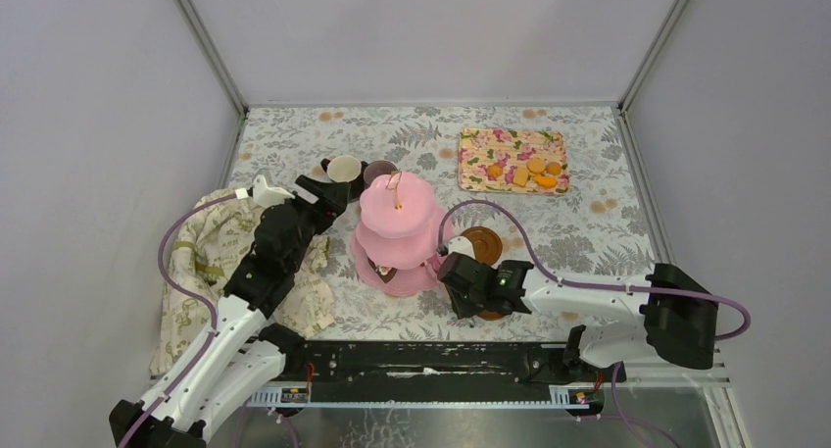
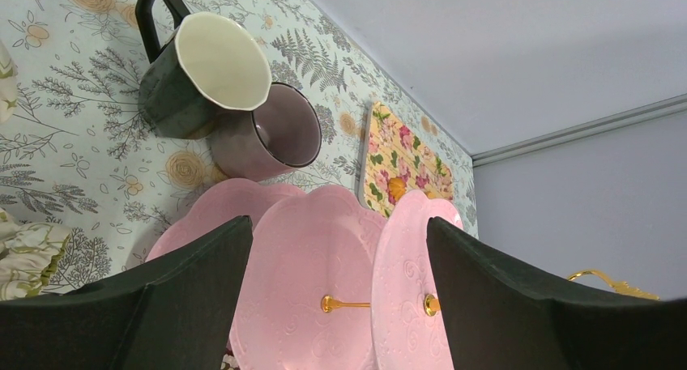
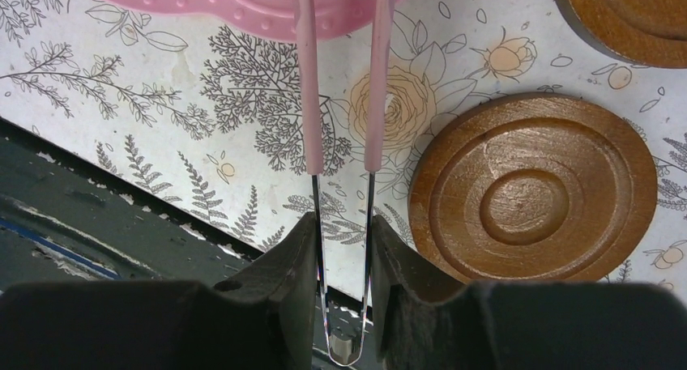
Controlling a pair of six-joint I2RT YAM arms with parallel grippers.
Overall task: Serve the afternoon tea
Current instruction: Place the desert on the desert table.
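A crumpled cloth [image 1: 211, 262] lies at the far left of the desk [image 1: 588, 232]. Over its inner edge hovers the left hand [image 1: 323, 195], fingers spread wide and holding nothing. Just beyond its tips stand the two mugs [image 1: 359, 171], touching each other, one pale inside, its handle turned away from the stand. They look stiff, smooth and breakable. The handle or the rim wall would be the safest hold, and the hand is already wide enough to straddle a rim.

Next comes the stand [image 1: 397, 232], upright in mid-desk, with something dark on its lowest tier. It is probably light but tippy, so it is best lifted by the gold loop [image 1: 394, 181].

The right hand [image 3: 340, 232] sits just right of the stand, pressed onto a pair of tongs [image 3: 306, 78]. Their pink tips reach the edge of the bottom tier and carry nothing. Beside it lie two saucers [image 3: 535, 196] — flat, hard and low, awkward to take except by the rim.

The sweets [image 1: 534, 171] rest on the tray [image 1: 480, 144] at the far right, well apart from the tongs — small, light, likely crumbly, calling for a gentle pinch.
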